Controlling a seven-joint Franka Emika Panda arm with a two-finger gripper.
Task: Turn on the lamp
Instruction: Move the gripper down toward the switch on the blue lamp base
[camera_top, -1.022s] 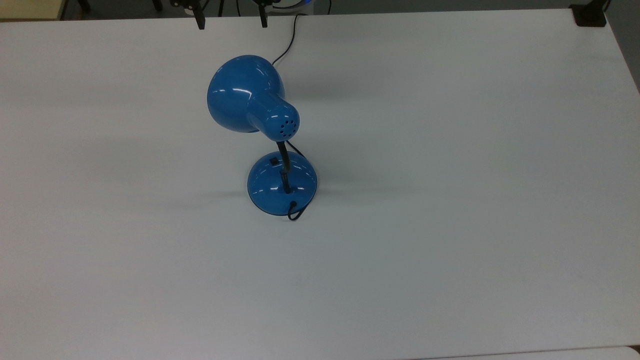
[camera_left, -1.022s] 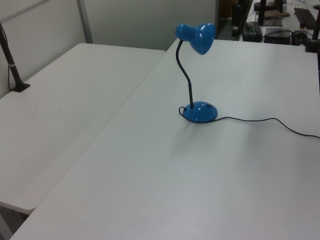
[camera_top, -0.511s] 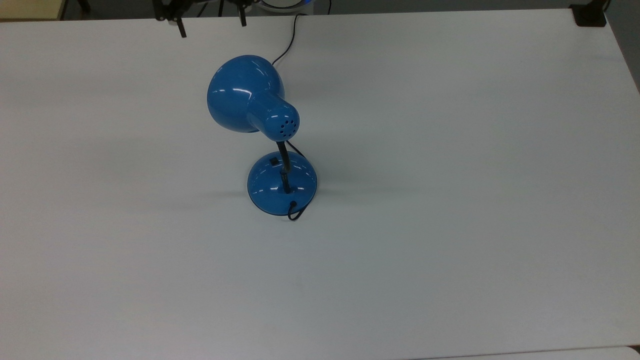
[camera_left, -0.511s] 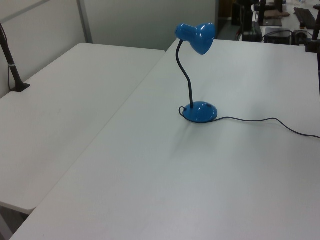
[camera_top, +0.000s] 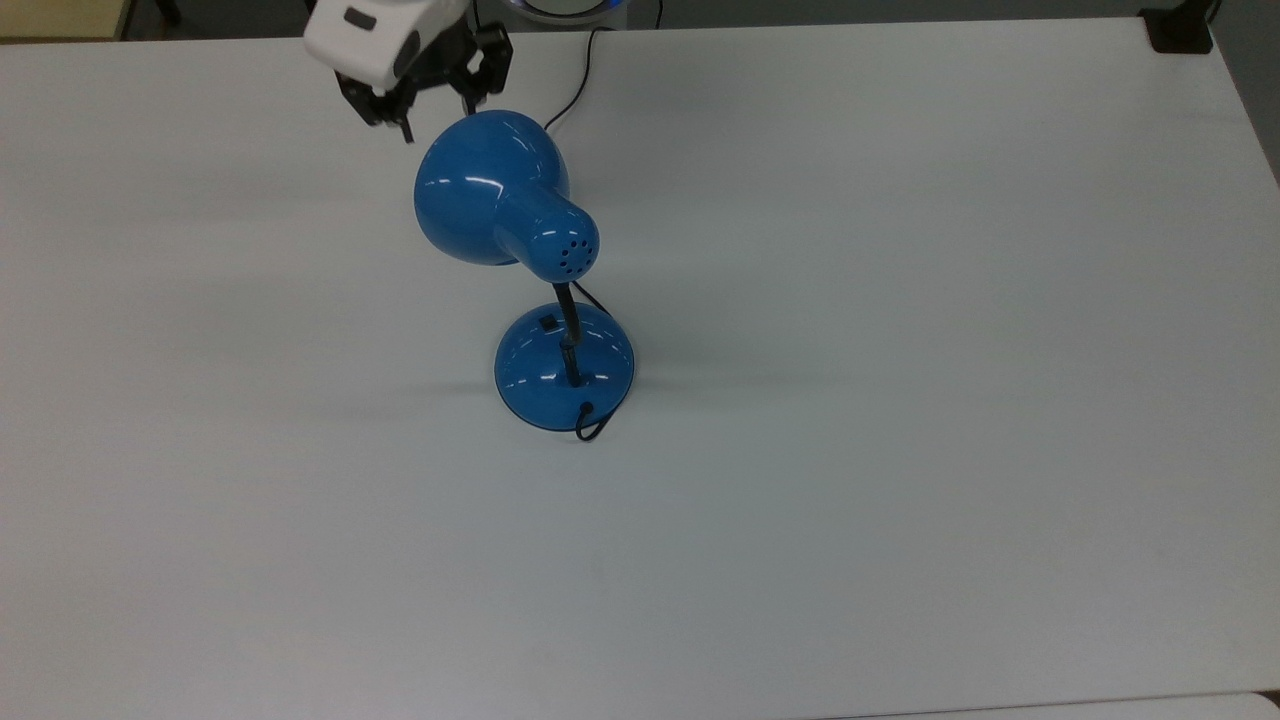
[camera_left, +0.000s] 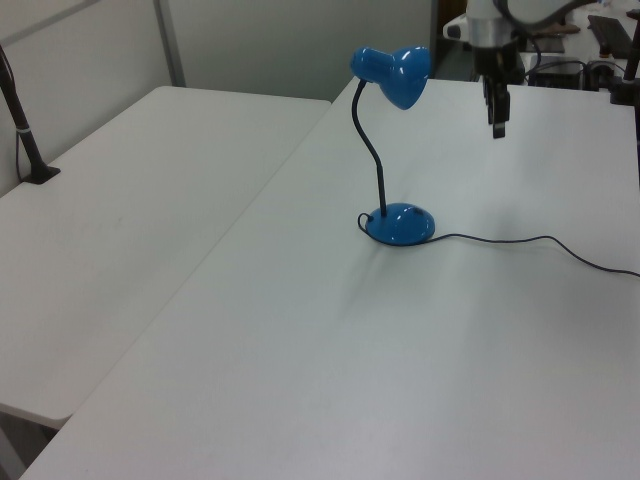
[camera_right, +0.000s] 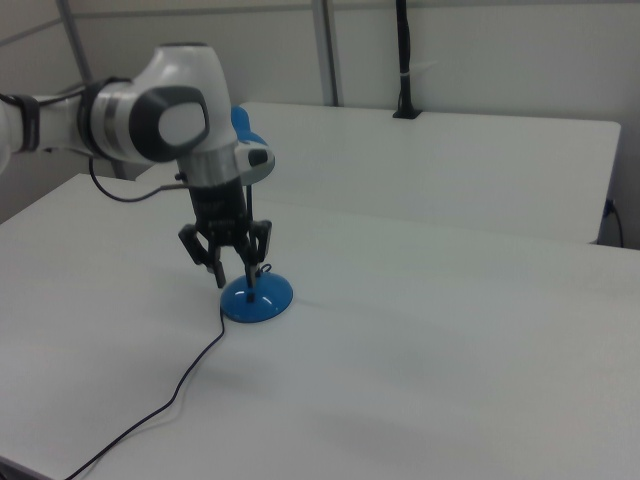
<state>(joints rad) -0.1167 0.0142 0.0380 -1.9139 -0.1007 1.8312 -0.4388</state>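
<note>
Top view: glossy blue lamp (camera_top: 520, 240) (unlit), end effector (camera_top: 440, 118) spread, ungrasping

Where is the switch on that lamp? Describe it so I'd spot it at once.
On the white table stands a blue lamp with a round domed base. The switch is the small black square on the dome beside the black gooseneck, the base's one dark patch besides neck and cord.
</note>
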